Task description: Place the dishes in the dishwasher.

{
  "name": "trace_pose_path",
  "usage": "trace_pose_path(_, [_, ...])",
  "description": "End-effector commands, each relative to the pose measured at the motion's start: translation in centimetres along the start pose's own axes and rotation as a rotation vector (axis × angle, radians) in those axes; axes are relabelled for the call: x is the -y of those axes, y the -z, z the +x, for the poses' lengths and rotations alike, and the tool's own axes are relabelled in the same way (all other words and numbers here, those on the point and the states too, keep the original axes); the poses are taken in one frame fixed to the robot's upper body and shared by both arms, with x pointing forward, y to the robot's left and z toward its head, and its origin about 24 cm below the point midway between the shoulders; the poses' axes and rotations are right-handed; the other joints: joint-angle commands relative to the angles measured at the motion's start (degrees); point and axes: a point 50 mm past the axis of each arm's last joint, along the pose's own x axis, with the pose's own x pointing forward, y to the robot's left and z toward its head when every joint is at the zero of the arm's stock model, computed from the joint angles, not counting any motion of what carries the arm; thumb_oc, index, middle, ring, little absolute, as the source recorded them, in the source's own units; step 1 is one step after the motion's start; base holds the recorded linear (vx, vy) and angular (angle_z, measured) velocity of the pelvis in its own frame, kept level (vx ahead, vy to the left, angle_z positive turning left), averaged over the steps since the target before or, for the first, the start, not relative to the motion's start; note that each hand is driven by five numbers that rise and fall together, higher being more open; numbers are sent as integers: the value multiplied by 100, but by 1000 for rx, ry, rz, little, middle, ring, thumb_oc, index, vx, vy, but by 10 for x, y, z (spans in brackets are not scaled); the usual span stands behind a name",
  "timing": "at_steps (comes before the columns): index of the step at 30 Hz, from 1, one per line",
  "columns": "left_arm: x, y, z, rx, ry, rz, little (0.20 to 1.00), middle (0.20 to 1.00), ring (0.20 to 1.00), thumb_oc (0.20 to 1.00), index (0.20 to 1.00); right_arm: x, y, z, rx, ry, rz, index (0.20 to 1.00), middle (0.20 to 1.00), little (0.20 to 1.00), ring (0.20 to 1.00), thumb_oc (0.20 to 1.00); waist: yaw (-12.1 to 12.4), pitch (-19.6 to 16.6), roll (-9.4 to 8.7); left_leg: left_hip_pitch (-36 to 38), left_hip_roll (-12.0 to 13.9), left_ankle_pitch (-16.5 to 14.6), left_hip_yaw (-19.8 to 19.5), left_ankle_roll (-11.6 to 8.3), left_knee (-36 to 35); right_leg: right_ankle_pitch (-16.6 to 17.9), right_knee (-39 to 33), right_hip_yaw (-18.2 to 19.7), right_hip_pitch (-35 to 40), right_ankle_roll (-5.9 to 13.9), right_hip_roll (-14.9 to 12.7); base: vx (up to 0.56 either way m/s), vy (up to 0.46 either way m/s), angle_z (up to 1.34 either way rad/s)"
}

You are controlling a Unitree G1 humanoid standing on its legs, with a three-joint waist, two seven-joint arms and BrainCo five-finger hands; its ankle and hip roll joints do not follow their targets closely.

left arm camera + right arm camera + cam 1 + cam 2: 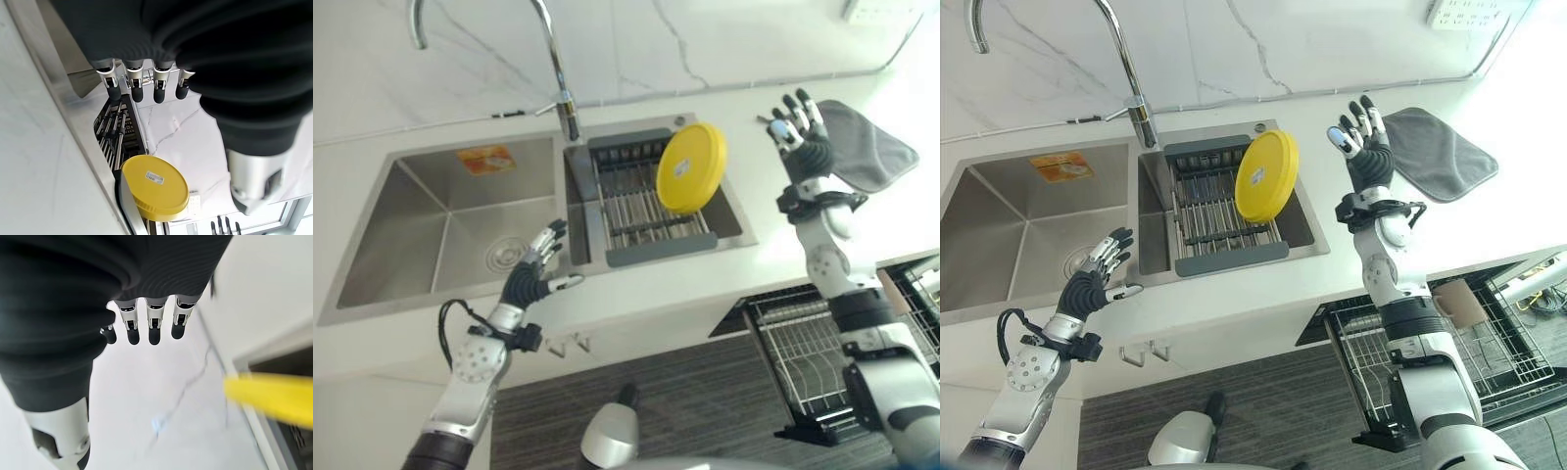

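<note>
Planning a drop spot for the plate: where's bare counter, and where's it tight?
Bare: counter strip along the sink's front, and the patch between the yellow plate and grey cloth, under the right hand. Crowded: the drying rack holding the plate.

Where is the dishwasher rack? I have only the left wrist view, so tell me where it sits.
Observer: The pulled-out dishwasher rack sits below the counter edge on the robot's right, beside the right arm.
Operator: Report the right hand.
Observer: The right hand is raised over the counter with its fingers open. It holds nothing and is to the right of the yellow plate.
Operator: Tell me what lies past that hand.
Observer: A grey cloth lies flat on the counter, further right.
</note>
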Motion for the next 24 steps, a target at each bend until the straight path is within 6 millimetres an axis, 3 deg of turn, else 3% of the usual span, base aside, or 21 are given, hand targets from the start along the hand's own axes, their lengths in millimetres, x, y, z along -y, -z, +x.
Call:
trace_pose_path(1, [2,-24,6,151,43,-18,1000,1000,1000,1000,1000,1,-34,8,144,-29,-16,1000,1000,1000,1000,1000,76,-365,284,228,191,-58,-235,-102,-243,-244,652,145,-269,-119,88,0,0,0])
trace_pose_path(12, [-4,-50,18,290,94,9,1000,1000,1000,1000,1000,18,-27,12,102,11,37,1000,1000,1000,1000,1000,166,-123,384,14,96,37,-335,-51,-247,-212,740,43,-354,4,-45,8,-36,10])
trace_pose_path(18, [-13,-60,21,336,94,39,1000,1000,1000,1000,1000,2,-32,21,124,-57,162,1000,1000,1000,1000,1000,277,80,469,-194,-7,94,-504,-1,-189,-201,815,54,-455,60,-121,-23,-60,9])
trace_pose_path(24, [-17,-62,18,344,104,29,1000,1000,1000,1000,1000,-1,-39,26,124,-89,137,1000,1000,1000,1000,1000,329,142,499,-268,-27,154,-599,-17,-222,-209,811,60,-479,64,-115,-12,-20,6])
